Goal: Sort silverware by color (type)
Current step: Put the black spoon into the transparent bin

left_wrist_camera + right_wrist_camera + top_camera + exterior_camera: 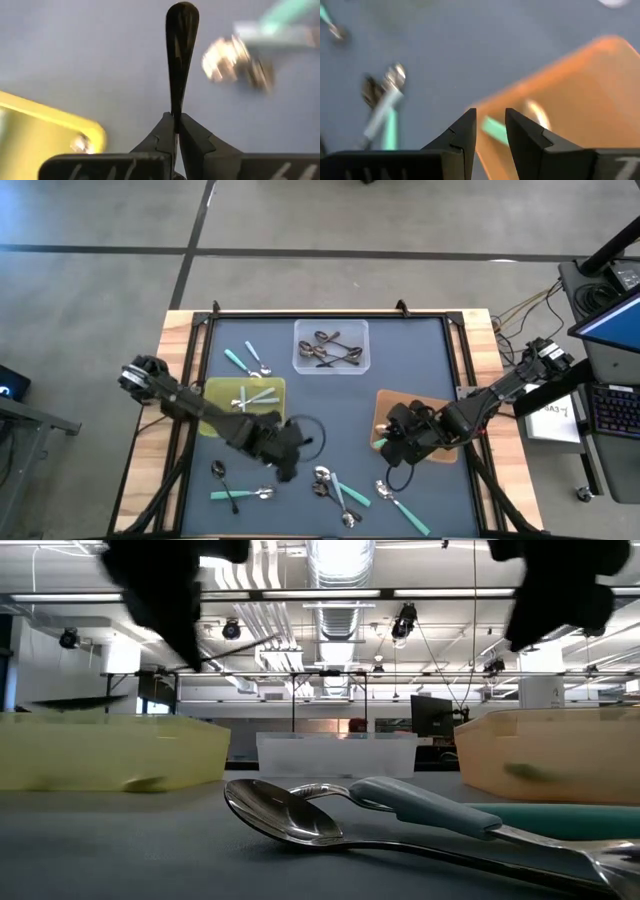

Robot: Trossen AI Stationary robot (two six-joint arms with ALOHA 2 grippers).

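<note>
My left pincer (175, 131) is clamped shut on the dark spoon (181, 45), gripping its narrow handle, low and centre-left in the high view. Lift straight up before travelling, so the hanging end clears the heap of silverware (335, 488) beside it. I judge the clear tray (332, 347), upper centre, the destination. My right pincer (490, 131) is moving, slightly open, empty, over the orange tray (405, 418).
</note>
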